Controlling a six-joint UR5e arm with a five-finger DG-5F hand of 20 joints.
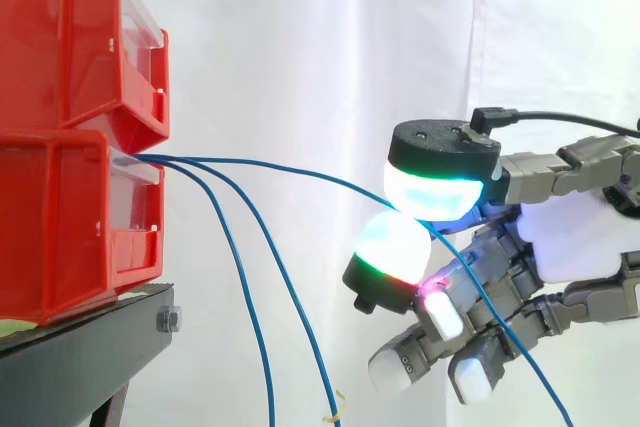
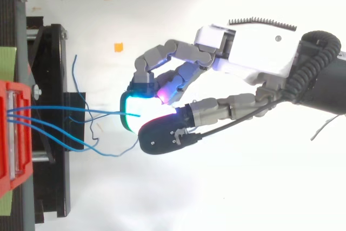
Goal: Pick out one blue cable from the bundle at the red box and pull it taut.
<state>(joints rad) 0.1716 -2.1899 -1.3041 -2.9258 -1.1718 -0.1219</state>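
Side and top views of the hand (image 1: 570, 237) at the red bins. Two red bins are stacked on a black stand (image 1: 80, 367) before a white curtain (image 1: 300, 47); three blue cables leave the front of the lower bin (image 1: 60, 227), beneath the upper bin (image 1: 60, 37). One blue cable (image 1: 300, 169) runs rightward from the bin in a shallow arc, well clear of the stand, and is pinched between the two glowing fingertips (image 1: 435, 197), the upper one white-cyan, the lower one white-green. Beyond the pinch, the same cable drops away down and to the right, below the palm. The remaining fingers are curled under the palm, one showing a magenta glow. The two other cables (image 1: 307, 347) hang free from the bin, falling in curves between the stand and the hand, untouched. In the top view the held cable meets the pads (image 2: 130, 113) just right of the stand.
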